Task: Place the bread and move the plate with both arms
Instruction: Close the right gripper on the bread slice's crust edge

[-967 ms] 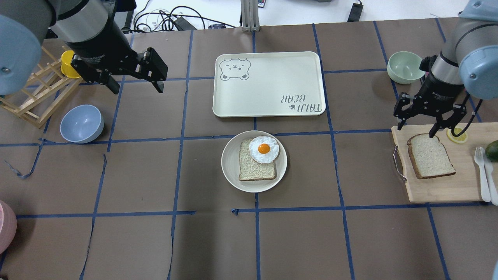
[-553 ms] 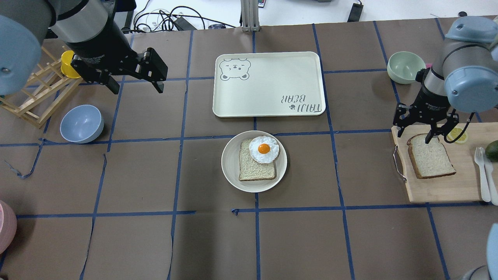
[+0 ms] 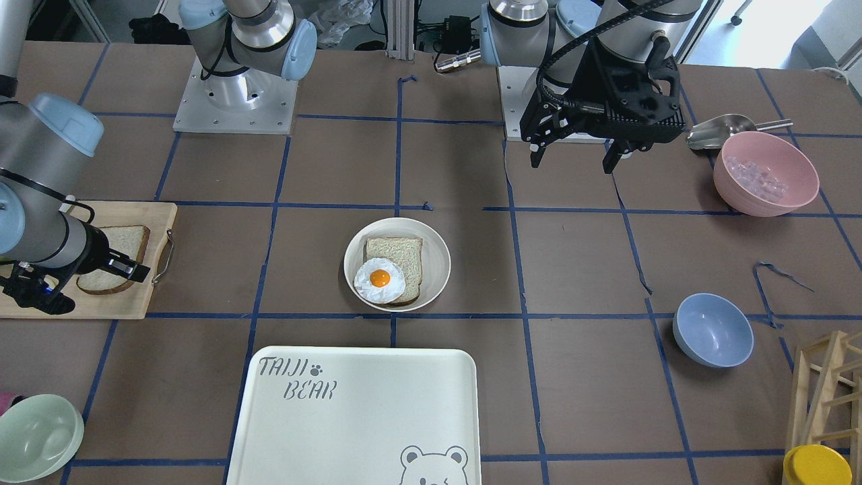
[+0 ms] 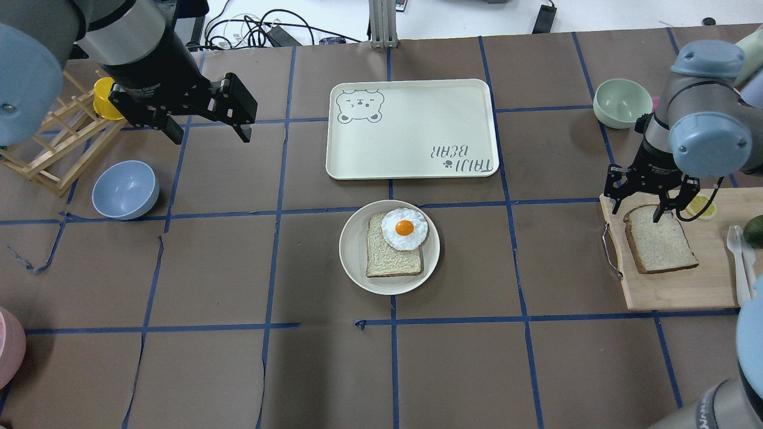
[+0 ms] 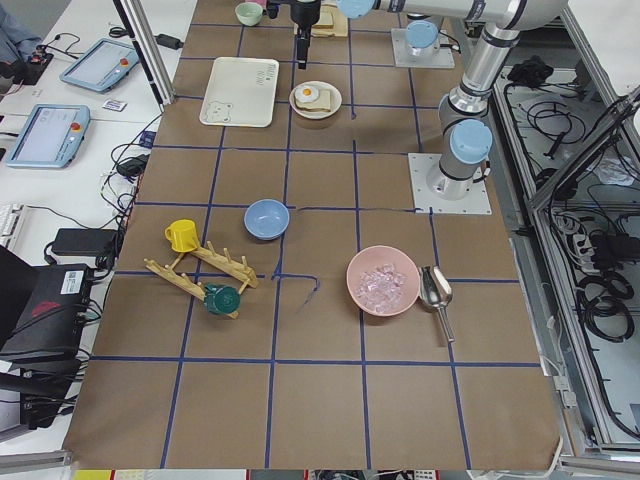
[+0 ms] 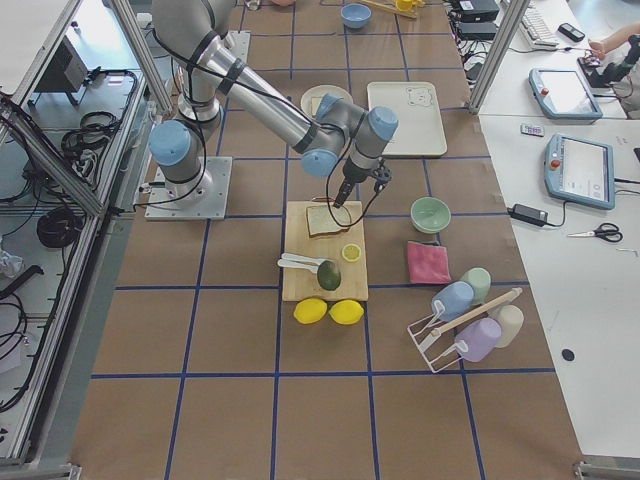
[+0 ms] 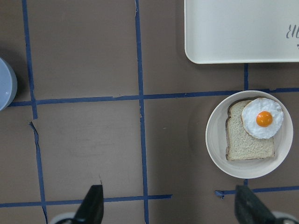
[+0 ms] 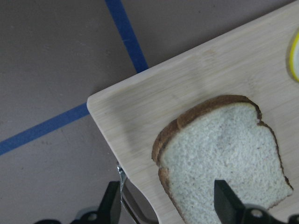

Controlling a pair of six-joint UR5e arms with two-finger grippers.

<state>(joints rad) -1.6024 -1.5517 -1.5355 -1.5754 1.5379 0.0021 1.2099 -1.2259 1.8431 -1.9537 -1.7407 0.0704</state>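
The bread point(image 4: 660, 239) lies flat on a wooden cutting board point(image 4: 685, 289) at the table's right; it also shows in the right wrist view point(image 8: 224, 149). My right gripper point(image 4: 635, 210) is open and low over the slice's rounded end. One finger is over the crumb and the other is by the board's metal handle. The plate point(image 4: 351, 250) sits mid-table and holds a tan slice with a fried egg point(image 4: 404, 229). My left gripper point(image 4: 210, 134) is open and empty, high over the far left. The plate's rim point(image 7: 216, 140) shows in its wrist view.
A bear-printed tray point(image 4: 411, 128) lies behind the plate. A green bowl point(image 4: 622, 102) stands behind the right arm. A lemon slice point(image 4: 698, 208), an avocado point(image 4: 754, 229) and white cutlery point(image 4: 739, 262) share the board. A blue bowl point(image 4: 125, 189) and a wooden rack point(image 4: 53, 149) are at the left.
My right gripper has dropped closer to the board and the bread's rounded end, still open. The left arm, the plate and the bread have not moved.
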